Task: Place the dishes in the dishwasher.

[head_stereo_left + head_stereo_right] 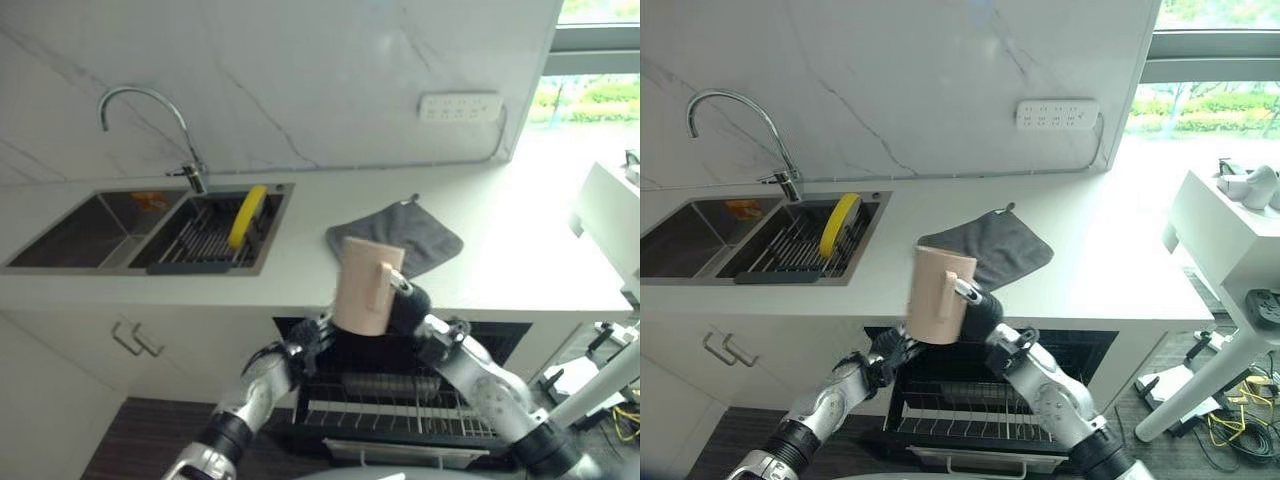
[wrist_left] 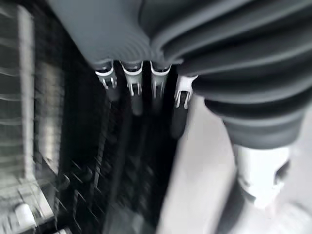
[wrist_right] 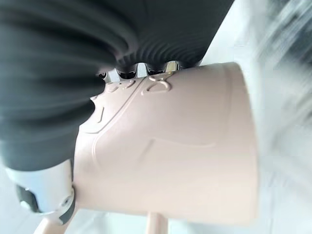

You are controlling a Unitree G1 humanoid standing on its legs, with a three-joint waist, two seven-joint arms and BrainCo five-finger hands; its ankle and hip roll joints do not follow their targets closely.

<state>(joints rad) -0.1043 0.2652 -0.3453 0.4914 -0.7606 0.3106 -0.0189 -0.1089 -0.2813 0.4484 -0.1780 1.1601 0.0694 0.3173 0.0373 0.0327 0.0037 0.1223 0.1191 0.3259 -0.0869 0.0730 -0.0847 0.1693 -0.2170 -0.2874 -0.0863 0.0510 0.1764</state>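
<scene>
Pale pink mug point(image 1: 937, 295), yellow plate point(image 1: 839, 224) (grey cloth point(image 1: 990, 246) behind).

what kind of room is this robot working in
Most likely a kitchen, home or test. A double sink with a curved faucet is set in a white counter, and an open dishwasher with a wire rack sits below it. The right hand holds a pink cup.

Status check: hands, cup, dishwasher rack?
Right hand shut on pink cup, held above open dishwasher rack. Left hand open, just beside the cup. Yellow plate waits in sink rack. Path looks unblocked.
</scene>
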